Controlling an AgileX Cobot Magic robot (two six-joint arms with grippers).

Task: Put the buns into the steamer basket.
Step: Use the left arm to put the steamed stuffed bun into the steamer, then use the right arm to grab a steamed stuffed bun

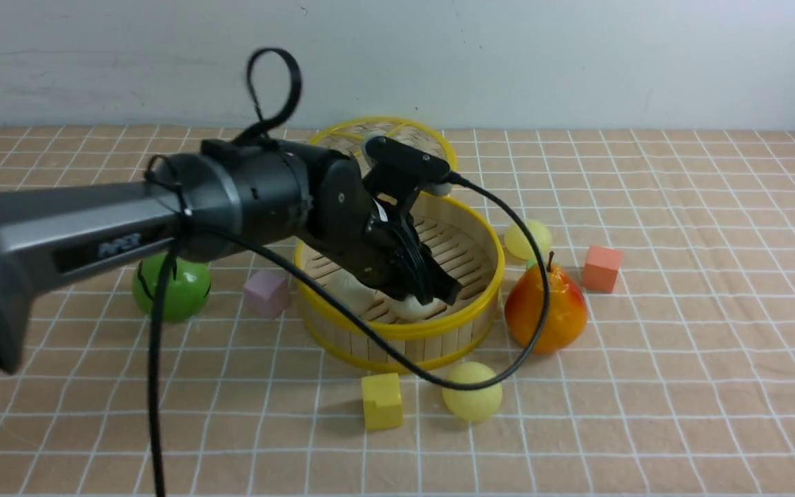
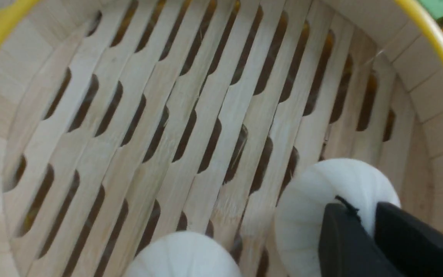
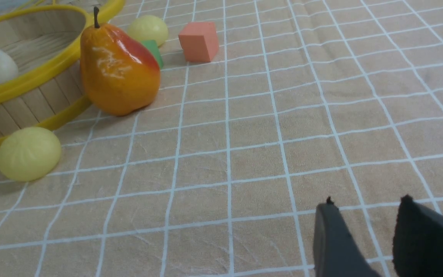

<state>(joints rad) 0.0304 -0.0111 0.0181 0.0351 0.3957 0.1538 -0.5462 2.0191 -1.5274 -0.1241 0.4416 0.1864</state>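
The steamer basket stands mid-table; its slatted floor and wall fill the left wrist view. My left gripper reaches down inside it, opening at an off-white bun that rests on the slats near the wall; this bun also shows in the front view. A second off-white bun lies in the basket beside it. One pale yellow bun lies on the cloth in front of the basket, the other behind the pear. My right gripper is open and empty over bare cloth, out of the front view.
A pear stands right of the basket, an orange cube beyond it, a green cube behind it. A yellow cube lies in front, a pink cube and green ball to the left. The lid leans behind.
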